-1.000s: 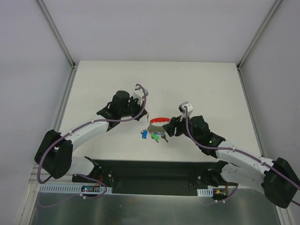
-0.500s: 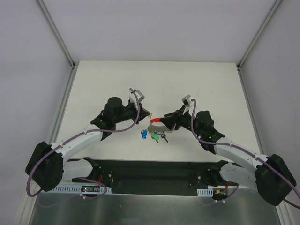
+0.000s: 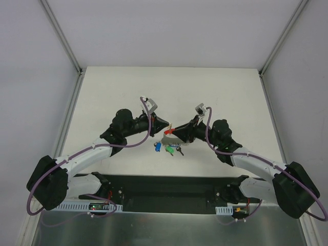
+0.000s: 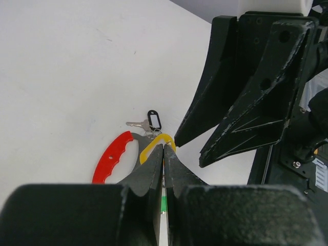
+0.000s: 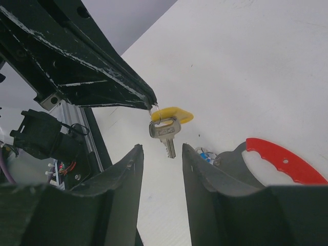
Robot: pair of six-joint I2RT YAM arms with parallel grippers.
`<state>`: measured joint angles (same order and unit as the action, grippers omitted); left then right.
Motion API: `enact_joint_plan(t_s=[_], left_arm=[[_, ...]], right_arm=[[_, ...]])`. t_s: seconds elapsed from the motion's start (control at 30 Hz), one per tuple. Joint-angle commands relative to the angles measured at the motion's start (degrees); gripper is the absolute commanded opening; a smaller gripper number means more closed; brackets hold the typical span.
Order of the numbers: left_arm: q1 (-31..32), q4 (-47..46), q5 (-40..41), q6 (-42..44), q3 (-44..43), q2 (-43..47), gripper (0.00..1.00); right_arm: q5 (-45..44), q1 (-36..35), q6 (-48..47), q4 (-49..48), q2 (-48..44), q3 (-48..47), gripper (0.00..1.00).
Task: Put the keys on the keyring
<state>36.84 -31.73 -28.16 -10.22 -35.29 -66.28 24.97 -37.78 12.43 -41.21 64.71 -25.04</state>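
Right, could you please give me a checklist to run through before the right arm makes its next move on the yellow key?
1. Left pincer shut on the yellow-capped key: ok.
2. Key's blade hanging free below the cap: ok.
3. Right pincer open, a finger either side of the blade: not yet; the blade is just ahead of the fingertips.
4. Keyring held ready for threading: not ok; its red loop lies on the table, in neither pincer.
5. Its metal ring's opening facing the key: cannot tell.
6. Dark-capped key out of the way: ok, it lies beside the red loop.
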Motion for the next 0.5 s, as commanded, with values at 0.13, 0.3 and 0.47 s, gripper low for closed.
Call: enact_joint_plan(t_s=[0.13,0.3,0.47], left_arm=[[1.48,-5.71,-2.6,-2.0,0.39,1.24,0.0],[1.74,-6.24,-3.3,-2.53,0.39,1.59,0.0],[2.1,-7.21,-3.83,-3.14,0.83,2.38,0.0]], right_arm=[[3.59,0.43,-0.03,-5.72,0.77,-4.05,0.36],[3.86,0.6,-0.12,-5.72,1.3,-4.58,0.34],[4.56,0.69,-0.47,-6.07,1.48,-4.76,0.31]])
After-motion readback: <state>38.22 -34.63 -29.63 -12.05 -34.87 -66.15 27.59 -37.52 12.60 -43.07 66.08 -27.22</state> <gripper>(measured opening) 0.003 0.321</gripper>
